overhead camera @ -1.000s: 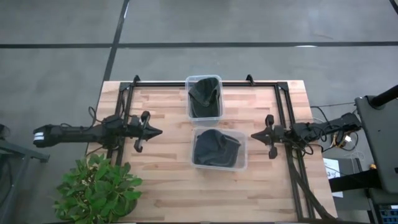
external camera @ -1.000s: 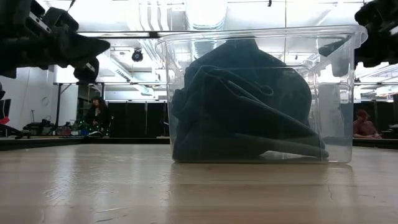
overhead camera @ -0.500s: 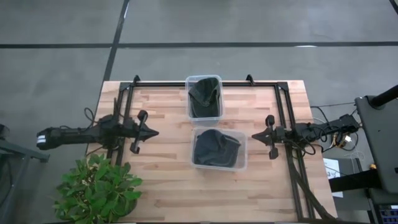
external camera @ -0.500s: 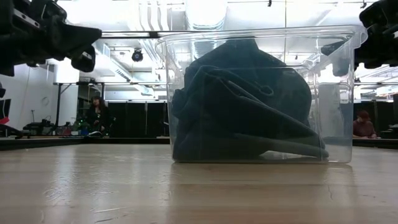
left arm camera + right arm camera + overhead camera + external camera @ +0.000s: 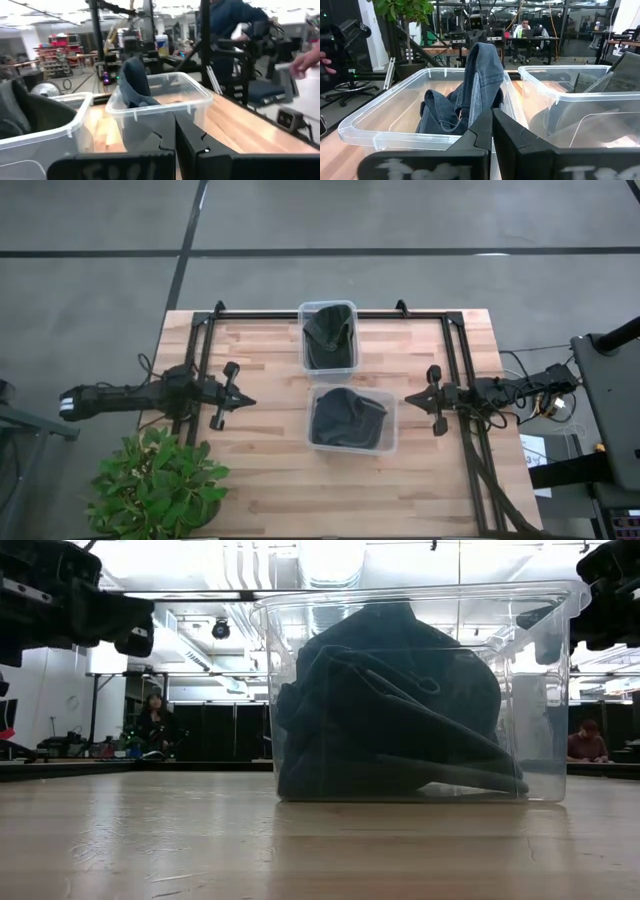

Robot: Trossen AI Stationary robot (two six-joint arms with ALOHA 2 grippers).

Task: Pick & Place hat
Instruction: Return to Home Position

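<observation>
Two clear plastic bins stand mid-table, each with a dark hat inside. The far bin [image 5: 328, 335] holds a dark grey-green hat [image 5: 326, 328], which rises above the rim [image 5: 479, 75] [image 5: 134, 80]. The near bin [image 5: 391, 424] [image 5: 420, 690] holds a blue denim hat [image 5: 345, 418] [image 5: 390, 710] lying bunched on its floor. My left gripper [image 5: 248, 402] [image 5: 175, 142] hovers shut to the left of the bins, above the table. My right gripper [image 5: 407, 398] [image 5: 491, 125] hovers shut just right of the near bin. Neither touches anything.
A potted plant [image 5: 160, 485] stands at the table's near left corner, close under the left arm. A black frame [image 5: 330, 311] runs along the far edge and both sides. Bare wood [image 5: 330, 490] lies in front of the near bin. People sit in the room beyond [image 5: 155, 725].
My left gripper has shifted slightly toward the near edge, staying shut. The right arm, the bins and the hats have kept still.
</observation>
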